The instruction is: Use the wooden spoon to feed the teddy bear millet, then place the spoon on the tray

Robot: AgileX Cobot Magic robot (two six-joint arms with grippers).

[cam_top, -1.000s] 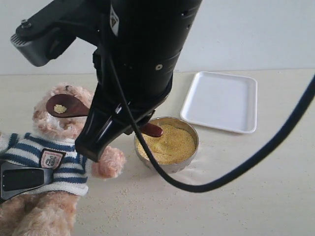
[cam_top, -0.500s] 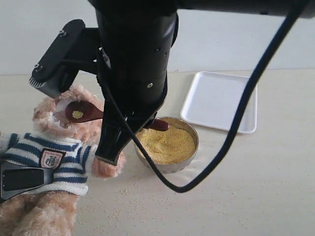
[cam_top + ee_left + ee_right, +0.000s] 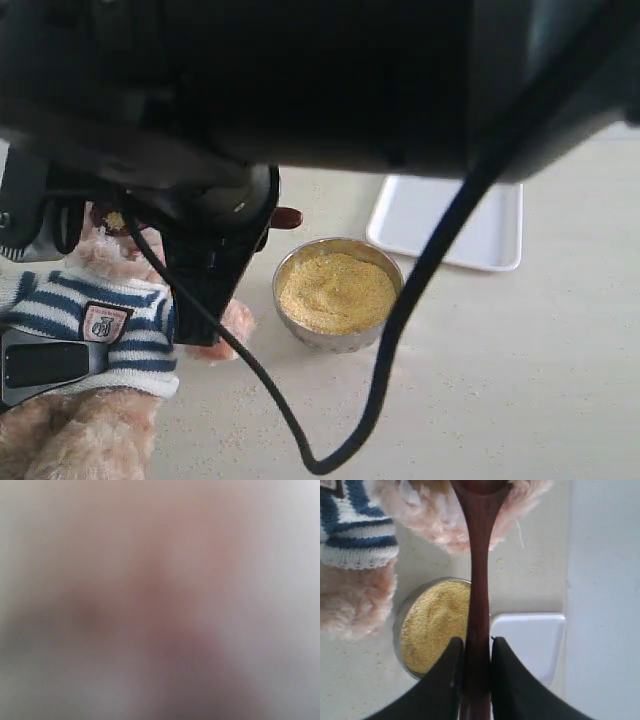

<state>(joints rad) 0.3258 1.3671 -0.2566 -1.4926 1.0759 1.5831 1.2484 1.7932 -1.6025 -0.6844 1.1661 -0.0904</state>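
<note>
Right gripper [image 3: 477, 680] clamps spoon [image 3: 479, 580] handle, tip at bear [image 3: 435, 520]. Tilt slowly at the muzzle, no jerks. Left gripper [image 3: 45, 362]: can't tell.

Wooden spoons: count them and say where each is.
1. The wooden spoon is held by its handle in the right gripper, bowl end at the teddy bear. An arm blocks much of the exterior view; others may be hidden.

We see the millet [image 3: 335, 290] lying in the metal bowl [image 3: 335, 340] on the table [image 3: 540, 380]. Behind the bowl, to its right, lies the tray [image 3: 480, 235]. To the bowl's left sits the teddy bear [image 3: 110, 300]. Behind the bowl's left rim, the wooden spoon [image 3: 479, 570] reaches to the bear's face. Stray grains [image 3: 245, 395] lie before the bowl.
</note>
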